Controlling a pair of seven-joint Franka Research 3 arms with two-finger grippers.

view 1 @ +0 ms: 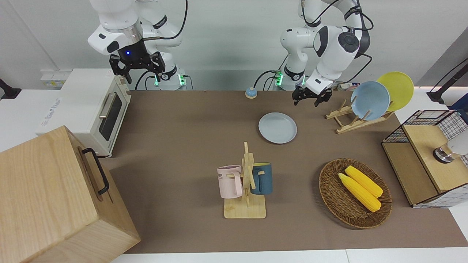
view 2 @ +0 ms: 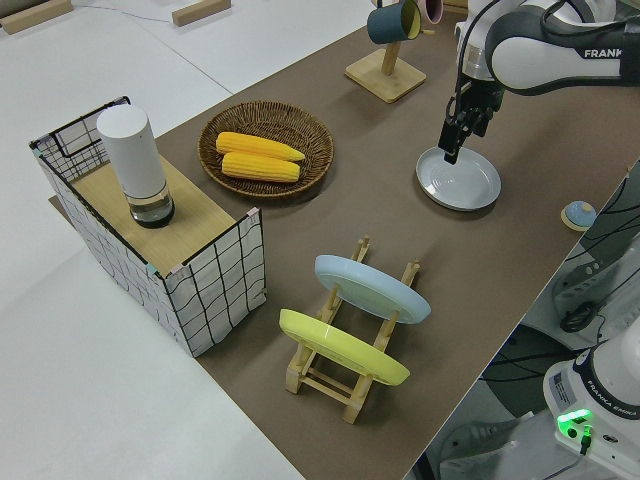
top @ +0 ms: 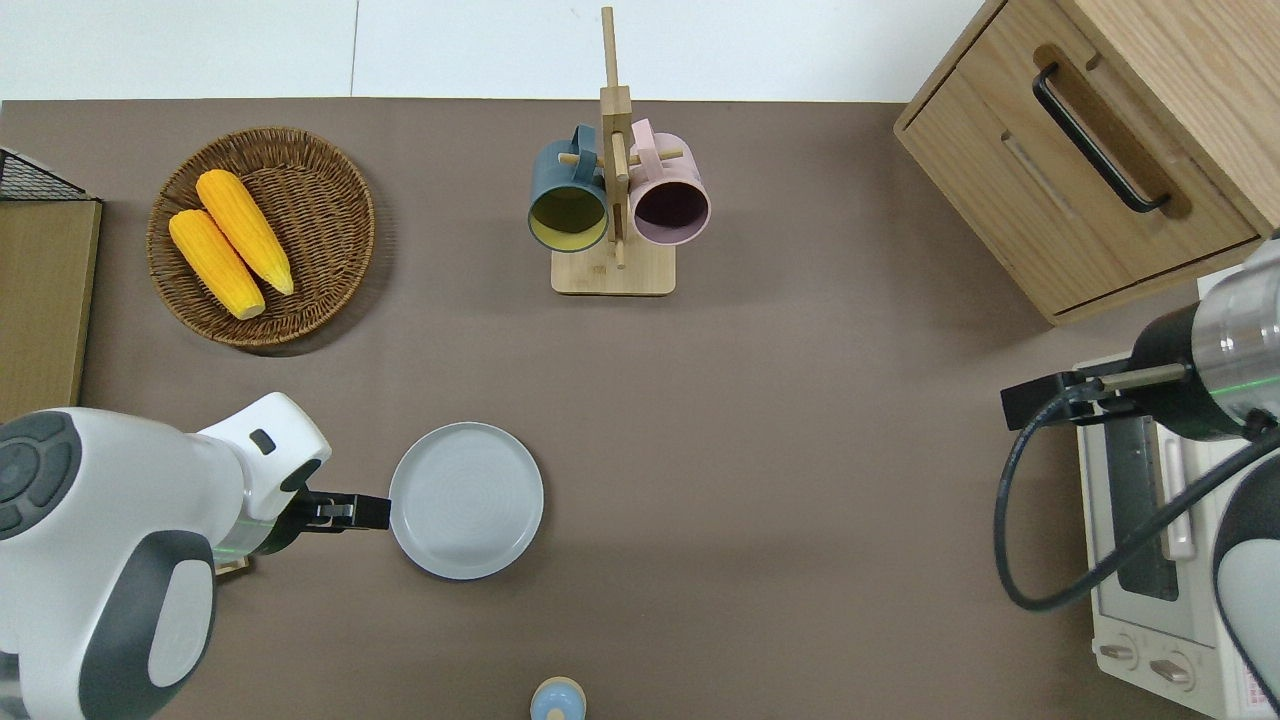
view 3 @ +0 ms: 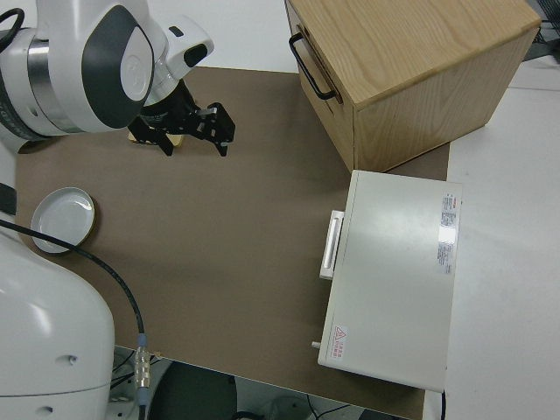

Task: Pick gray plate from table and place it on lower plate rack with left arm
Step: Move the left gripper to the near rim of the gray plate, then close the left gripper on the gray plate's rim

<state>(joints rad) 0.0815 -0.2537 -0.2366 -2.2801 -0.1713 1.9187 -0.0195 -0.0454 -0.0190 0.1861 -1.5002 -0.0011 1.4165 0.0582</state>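
A small blue bell (view 1: 251,92) is seen nearest the robots, at the table's edge. The left gripper (view 1: 312,97) is held in the air, its fingers spread open with nothing between them; in the overhead view it is placed just beside the rim of the gray plate (top: 467,499), on the side toward the left arm's end of the table. The gray plate is laid flat on the brown table (top: 800,450). The lower plate rack (view 1: 356,121) is found nearer the left arm's end, with a light blue plate (view 1: 370,100) and a yellow plate (view 1: 396,90) stood in its slots. Farther out, a mug stand (view 1: 246,182) and a wicker basket (view 1: 331,190) of corn are set. The right arm is parked, its gripper (view 1: 138,67) open.
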